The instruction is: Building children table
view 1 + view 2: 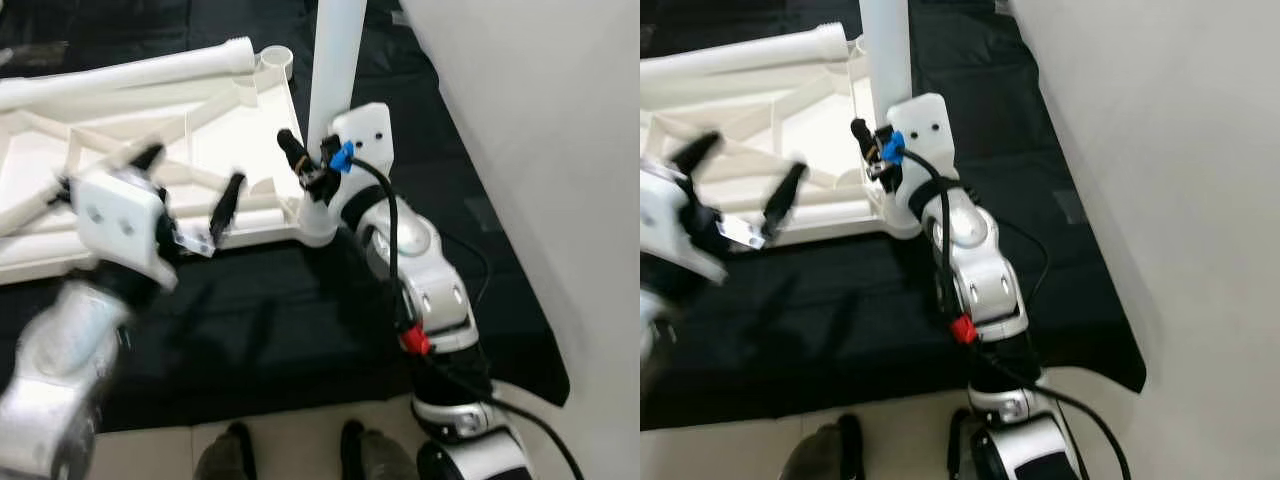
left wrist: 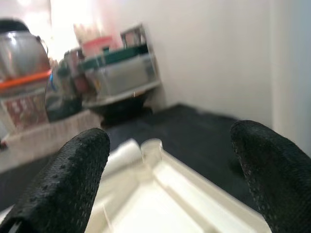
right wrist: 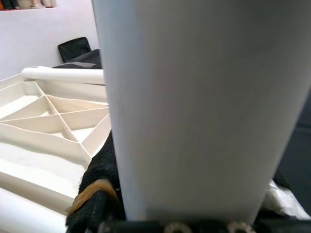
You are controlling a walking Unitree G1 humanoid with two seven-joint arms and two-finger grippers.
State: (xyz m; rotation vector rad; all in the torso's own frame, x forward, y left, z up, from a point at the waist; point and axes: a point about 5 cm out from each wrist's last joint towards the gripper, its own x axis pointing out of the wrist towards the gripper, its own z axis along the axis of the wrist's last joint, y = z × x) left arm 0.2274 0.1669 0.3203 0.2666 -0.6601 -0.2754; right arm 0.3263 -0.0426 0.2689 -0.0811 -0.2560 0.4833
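A white ribbed table top (image 1: pixel 120 150) lies upside down on a black mat (image 1: pixel 300 330). One white leg (image 1: pixel 335 60) stands upright in its near right corner. My right gripper (image 1: pixel 315 160) is shut around this leg low down, with one black finger (image 1: pixel 292 150) showing at its left side. In the right wrist view the leg (image 3: pixel 194 97) sits between the fingers. A second white leg (image 1: pixel 130 72) lies along the top's far edge, beside an open corner socket (image 1: pixel 277 60). My left gripper (image 1: pixel 190 182) hovers open over the top's near edge, holding nothing.
A white wall (image 1: pixel 540 120) runs close along the right. The mat ends near my feet (image 1: pixel 230 450) on pale tiles. The left wrist view looks past its fingers (image 2: pixel 73 174) to a low shelf of containers (image 2: pixel 112 73) against the far wall.
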